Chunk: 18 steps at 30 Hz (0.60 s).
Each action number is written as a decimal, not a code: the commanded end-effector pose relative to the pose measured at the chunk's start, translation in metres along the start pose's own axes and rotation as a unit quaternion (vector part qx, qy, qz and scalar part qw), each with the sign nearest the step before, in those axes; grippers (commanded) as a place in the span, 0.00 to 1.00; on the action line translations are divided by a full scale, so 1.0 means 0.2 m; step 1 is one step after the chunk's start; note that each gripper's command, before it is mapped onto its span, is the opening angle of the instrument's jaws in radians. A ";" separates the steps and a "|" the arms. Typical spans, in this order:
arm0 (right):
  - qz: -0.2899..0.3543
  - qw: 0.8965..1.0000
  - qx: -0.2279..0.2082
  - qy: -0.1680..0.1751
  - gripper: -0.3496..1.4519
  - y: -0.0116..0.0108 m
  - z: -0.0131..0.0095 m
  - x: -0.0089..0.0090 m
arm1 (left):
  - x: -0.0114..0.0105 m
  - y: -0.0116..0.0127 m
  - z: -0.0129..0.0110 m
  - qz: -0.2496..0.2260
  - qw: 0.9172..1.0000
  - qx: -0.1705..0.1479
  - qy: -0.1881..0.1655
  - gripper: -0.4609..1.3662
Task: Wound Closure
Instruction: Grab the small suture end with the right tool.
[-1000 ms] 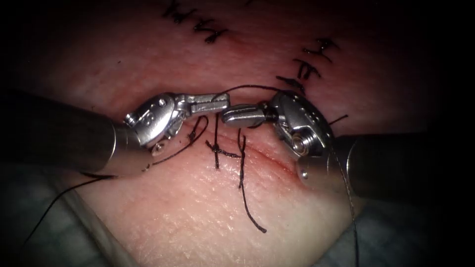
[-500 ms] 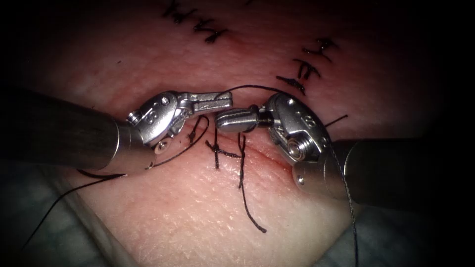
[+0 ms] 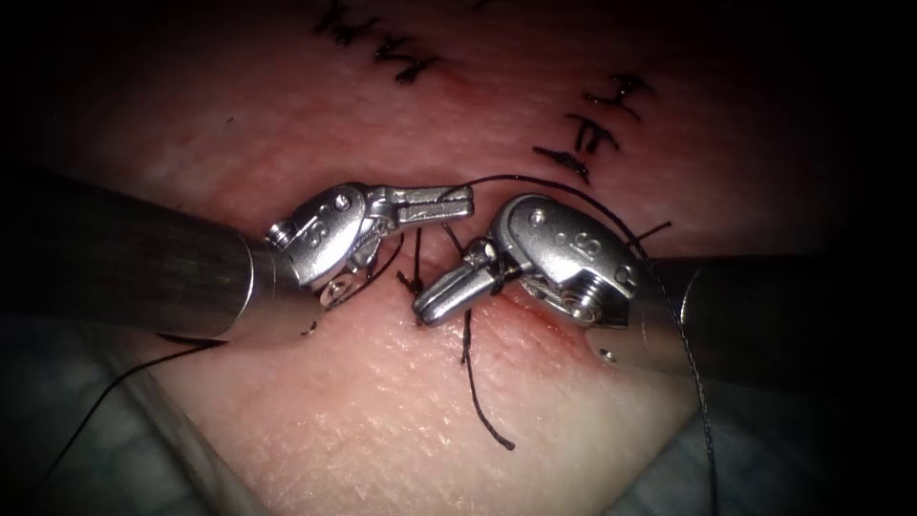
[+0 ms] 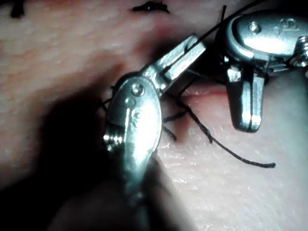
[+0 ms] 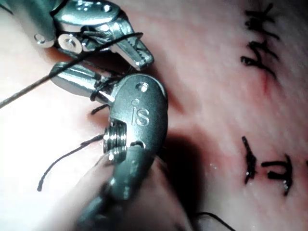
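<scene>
Our left tool (image 3: pixel 457 204) has its jaws clenched on the thread (image 3: pixel 535 182) above the cut (image 3: pixel 521 301); our right tool (image 3: pixel 441 298), jaws closed, has thread looped around its neck, whether gripped we cannot tell. The thread looks limp and slippery, best pinched near the knot (image 3: pixel 417 284) mid-tissue (image 3: pixel 401 411). We cannot make out the needle.

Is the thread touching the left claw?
Touching. In the endoscope view the thread runs from the tip of the left claw, shut on it, and arcs over the right claw. The left wrist view shows thread at that tip too.
</scene>
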<state>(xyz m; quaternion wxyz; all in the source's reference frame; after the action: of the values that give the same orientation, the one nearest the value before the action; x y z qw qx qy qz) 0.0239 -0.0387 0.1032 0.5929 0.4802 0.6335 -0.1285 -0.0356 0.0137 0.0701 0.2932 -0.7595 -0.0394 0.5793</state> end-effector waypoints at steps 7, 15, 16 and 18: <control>-0.023 0.994 0.074 -0.075 0.32 -0.005 0.014 0.004 | 0.001 0.002 0.000 0.000 1.000 -0.003 0.000 0.06; -0.076 0.984 0.088 -0.133 0.44 -0.006 0.014 -0.001 | 0.001 0.005 -0.001 -0.003 1.000 -0.004 0.000 0.06; -0.083 0.982 0.091 -0.143 0.46 -0.006 0.014 -0.004 | 0.001 0.005 -0.001 -0.003 1.000 -0.004 0.000 0.06; -0.087 0.979 0.093 -0.159 0.50 -0.006 0.013 -0.008 | 0.001 0.005 -0.001 -0.003 1.000 -0.004 0.000 0.06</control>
<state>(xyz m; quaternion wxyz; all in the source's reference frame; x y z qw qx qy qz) 0.0239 -0.0425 0.1041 0.6270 0.4473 0.5533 -0.3172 -0.0357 0.0130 0.0694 0.2960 -0.7597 -0.0432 0.5773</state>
